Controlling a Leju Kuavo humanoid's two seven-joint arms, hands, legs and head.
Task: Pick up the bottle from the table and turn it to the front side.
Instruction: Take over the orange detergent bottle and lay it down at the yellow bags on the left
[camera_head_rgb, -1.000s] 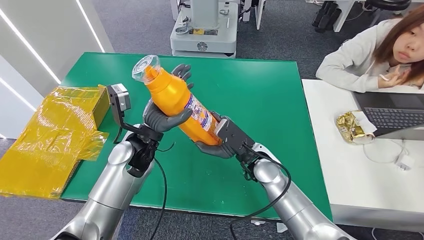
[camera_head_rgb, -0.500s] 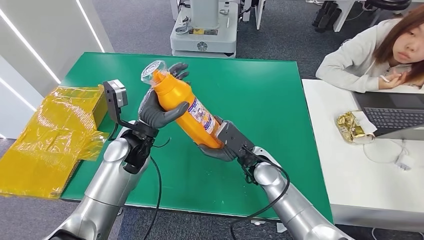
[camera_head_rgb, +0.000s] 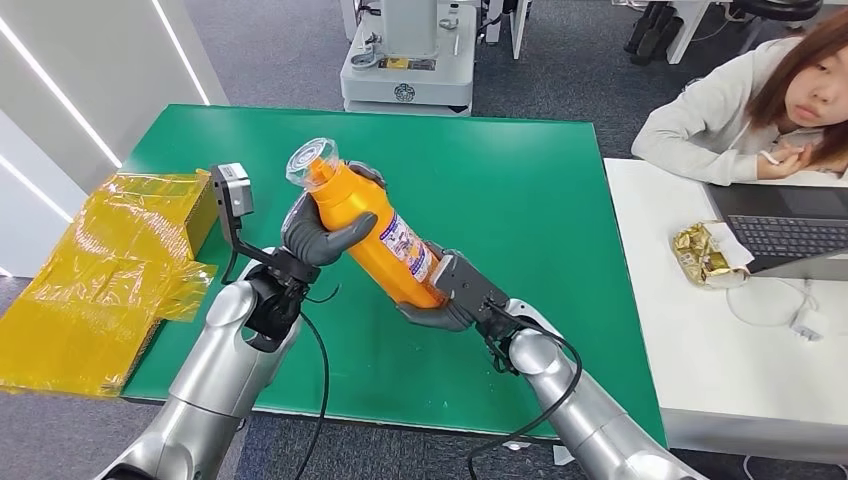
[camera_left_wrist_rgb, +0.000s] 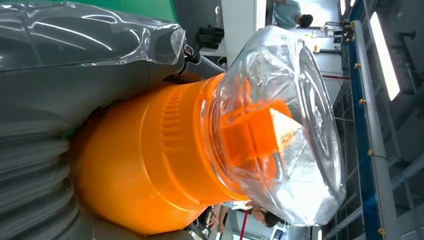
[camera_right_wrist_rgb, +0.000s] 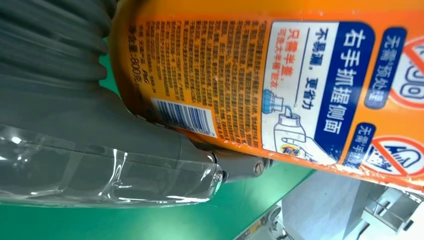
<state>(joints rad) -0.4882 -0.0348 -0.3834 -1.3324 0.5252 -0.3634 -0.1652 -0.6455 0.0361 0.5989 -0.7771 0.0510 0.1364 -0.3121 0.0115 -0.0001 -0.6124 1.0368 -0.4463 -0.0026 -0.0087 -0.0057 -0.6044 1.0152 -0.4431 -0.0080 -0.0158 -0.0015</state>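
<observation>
Glossy orange plastic bottle (camera_head_rgb: 375, 235) with clear plastic cap (camera_head_rgb: 310, 162) and printed label, above a matt green table (camera_head_rgb: 520, 180).

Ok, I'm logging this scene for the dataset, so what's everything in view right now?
bottle: one, orange with clear cap, held tilted above the table
table: one, green, under the bottle
wrapped box: one, yellow, table's left edge
white desk: one, right
laptop: one, dark, on white desk
gold packet: one, beside laptop
person: one, grey top, at white desk
left hand: grey, grips bottle's upper body
right hand: grey, holds bottle's base
</observation>
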